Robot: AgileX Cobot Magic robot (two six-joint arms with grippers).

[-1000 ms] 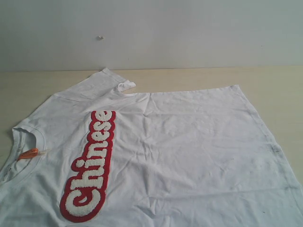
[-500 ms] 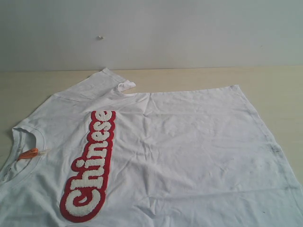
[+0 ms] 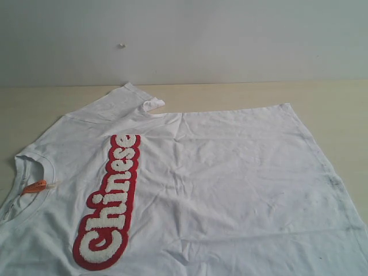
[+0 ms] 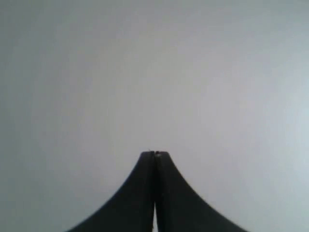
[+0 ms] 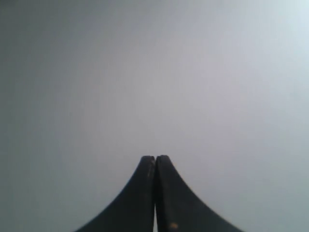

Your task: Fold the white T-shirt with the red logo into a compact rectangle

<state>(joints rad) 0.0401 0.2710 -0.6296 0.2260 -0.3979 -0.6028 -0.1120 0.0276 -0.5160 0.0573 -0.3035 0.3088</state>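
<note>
Jaws clear of white T-shirt (image 3: 230, 184)

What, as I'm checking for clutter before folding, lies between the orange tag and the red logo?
Only the ribbed collar and bare cloth of the white T-shirt separate the orange tag from the red logo, in the exterior view.

One word can be read: "Chinese", in fuzzy white letters with a thick red outline; this red logo (image 3: 109, 204) runs as a long band across the chest of the white T-shirt (image 3: 230, 172) (capital C nearest the camera); the orange neck tag (image 3: 34, 186) at the collar is too small to read; the left gripper (image 4: 154, 153) and right gripper (image 5: 155, 157) show only in their own views, against a plain grey surface, so where the word lies from them cannot be told.
</note>
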